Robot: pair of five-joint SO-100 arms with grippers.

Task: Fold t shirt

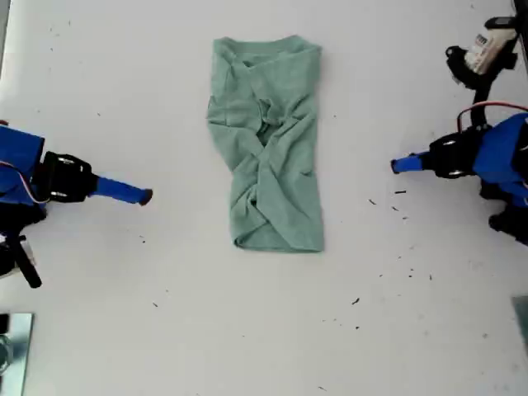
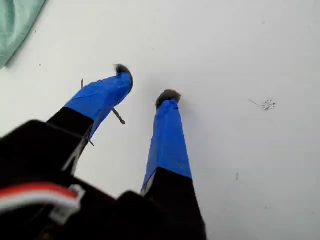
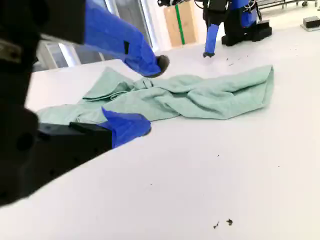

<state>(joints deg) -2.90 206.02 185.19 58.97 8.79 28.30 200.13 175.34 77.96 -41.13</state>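
Observation:
The t shirt (image 1: pixel 268 148) lies crumpled lengthwise in the middle of the white table (image 1: pixel 165 330), collar toward the far edge, sleeves and sides bunched inward. My first gripper (image 1: pixel 396 165) is at the exterior view's right, open, low over bare table (image 2: pixel 260 165) and well apart from the shirt; a corner of the t shirt (image 2: pixel 15 20) shows beyond my first gripper (image 2: pixel 145 85). My second gripper (image 1: pixel 147 196) is at the exterior view's left, also open and empty. From my second gripper (image 3: pixel 152 95) the t shirt (image 3: pixel 200 97) lies a short way ahead, with the first arm (image 3: pixel 210 30) beyond it.
Small dark specks (image 1: pixel 400 192) litter the table at the exterior view's right and front, and one sliver (image 2: pixel 118 115) lies under my first gripper. A black-and-white device (image 1: pixel 483 54) stands at the exterior view's top right corner. A metallic object (image 1: pixel 12 346) sits at its lower left edge.

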